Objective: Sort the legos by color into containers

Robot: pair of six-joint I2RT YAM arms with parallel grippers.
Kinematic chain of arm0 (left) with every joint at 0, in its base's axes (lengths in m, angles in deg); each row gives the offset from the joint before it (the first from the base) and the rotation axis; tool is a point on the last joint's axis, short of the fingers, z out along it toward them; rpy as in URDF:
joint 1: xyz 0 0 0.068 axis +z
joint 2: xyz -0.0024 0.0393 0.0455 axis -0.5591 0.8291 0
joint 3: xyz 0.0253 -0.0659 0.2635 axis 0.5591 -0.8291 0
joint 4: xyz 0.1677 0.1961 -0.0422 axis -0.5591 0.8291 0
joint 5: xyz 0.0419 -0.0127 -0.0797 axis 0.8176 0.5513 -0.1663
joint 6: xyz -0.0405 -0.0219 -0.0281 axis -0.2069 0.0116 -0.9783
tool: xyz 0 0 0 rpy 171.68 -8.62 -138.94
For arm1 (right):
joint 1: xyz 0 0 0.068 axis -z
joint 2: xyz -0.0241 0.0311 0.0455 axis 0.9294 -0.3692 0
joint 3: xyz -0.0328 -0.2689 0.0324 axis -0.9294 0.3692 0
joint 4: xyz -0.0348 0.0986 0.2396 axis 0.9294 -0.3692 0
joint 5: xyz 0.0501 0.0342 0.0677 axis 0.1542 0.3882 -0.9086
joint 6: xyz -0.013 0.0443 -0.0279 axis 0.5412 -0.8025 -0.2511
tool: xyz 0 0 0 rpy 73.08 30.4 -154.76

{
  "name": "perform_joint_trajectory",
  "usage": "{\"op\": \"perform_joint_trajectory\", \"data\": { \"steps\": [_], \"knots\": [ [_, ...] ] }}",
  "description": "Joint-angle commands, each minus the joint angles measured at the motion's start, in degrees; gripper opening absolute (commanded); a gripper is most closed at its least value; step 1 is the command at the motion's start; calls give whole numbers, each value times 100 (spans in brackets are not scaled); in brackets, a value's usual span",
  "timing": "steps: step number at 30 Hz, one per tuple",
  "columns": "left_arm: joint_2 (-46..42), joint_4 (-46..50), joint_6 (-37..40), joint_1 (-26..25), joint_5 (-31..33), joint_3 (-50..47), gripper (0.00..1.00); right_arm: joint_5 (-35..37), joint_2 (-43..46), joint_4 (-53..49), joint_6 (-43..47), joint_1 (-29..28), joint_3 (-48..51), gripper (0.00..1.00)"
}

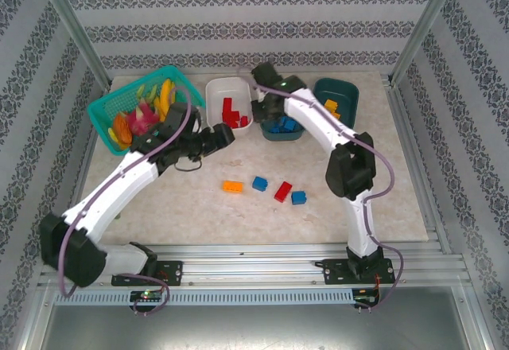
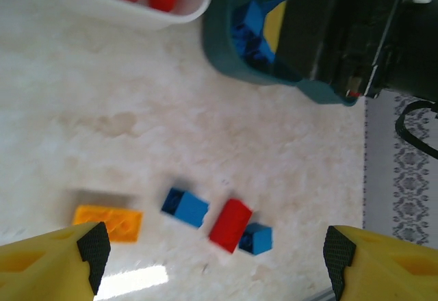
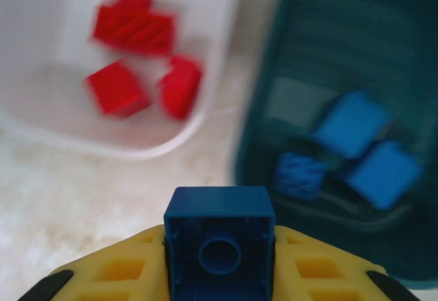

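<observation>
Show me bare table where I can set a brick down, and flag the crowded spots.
Free: the broad strip of table between the four loose bricks and the near edge. Crowded: the back row, where the basket, white tub, teal tub of blue bricks and rightmost teal tub sit close together, with the left hand and right hand beside them.

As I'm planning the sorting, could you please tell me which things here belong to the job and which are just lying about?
Job: orange lego, left blue lego, red lego, right blue lego; held blue lego in right gripper; white tub, middle teal tub, right teal tub.
Lying about: basket, toy fruit.
</observation>
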Motion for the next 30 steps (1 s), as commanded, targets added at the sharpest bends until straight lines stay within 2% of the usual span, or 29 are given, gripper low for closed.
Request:
{"op": "perform_joint_trajectory", "data": {
  "steps": [1, 7, 12, 21, 23, 27, 30],
  "knots": [
    [653, -563, 248, -5, -351, 586, 84, 352, -403, -236, -466, 421, -416, 30],
    [1793, -577, 449, 3, -528, 1690, 83, -184, -1614, -422, -537, 849, -1984, 30],
    [2243, -577, 479, 5, -540, 2021, 82, -631, -2438, -508, -324, 935, -2862, 31],
    [2410, -482, 523, 9, -554, 2052, 82, -1046, -2872, -385, -34, 1062, -2905, 36],
    [2389, -463, 514, 12, -551, 2027, 82, -1059, -2872, -404, -33, 1066, -2859, 40],
    [2316, -436, 479, 18, -538, 1925, 82, -992, -2760, -473, -46, 1009, -2749, 55],
    [2232, -388, 461, 19, -504, 1858, 82, -857, -2498, -451, -29, 931, -2634, 61]
  ]
}}
